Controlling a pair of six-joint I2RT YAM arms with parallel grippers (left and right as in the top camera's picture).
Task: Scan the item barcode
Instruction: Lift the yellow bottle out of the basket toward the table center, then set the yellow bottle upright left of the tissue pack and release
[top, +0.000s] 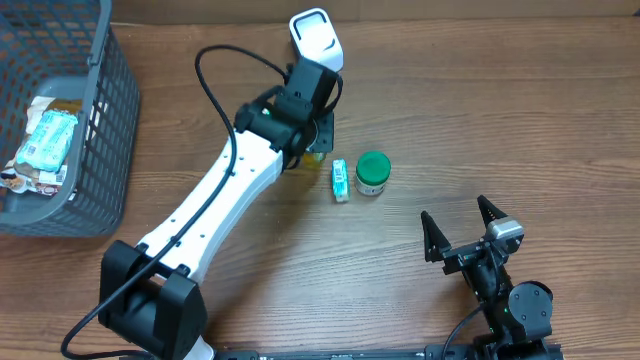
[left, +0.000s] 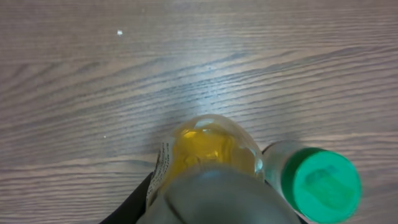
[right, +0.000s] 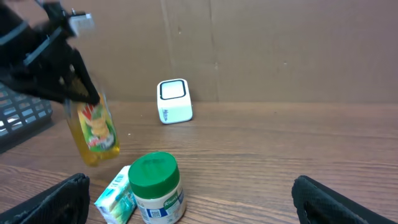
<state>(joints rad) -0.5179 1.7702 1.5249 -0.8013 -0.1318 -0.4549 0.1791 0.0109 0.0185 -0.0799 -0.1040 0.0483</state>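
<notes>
Left jaws grip a clear bottle (right: 93, 134) of yellow liquid; right jaws gape wide.

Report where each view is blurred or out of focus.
Overhead: sharp except for the moving left arm, soft even light, the scanner nearly blown white. Left wrist: the bottle is soft, the grey mass nearest the lens fully defocused; the wood is crisp. Right wrist: the left arm is smeared, the jar fairly sharp.
</notes>
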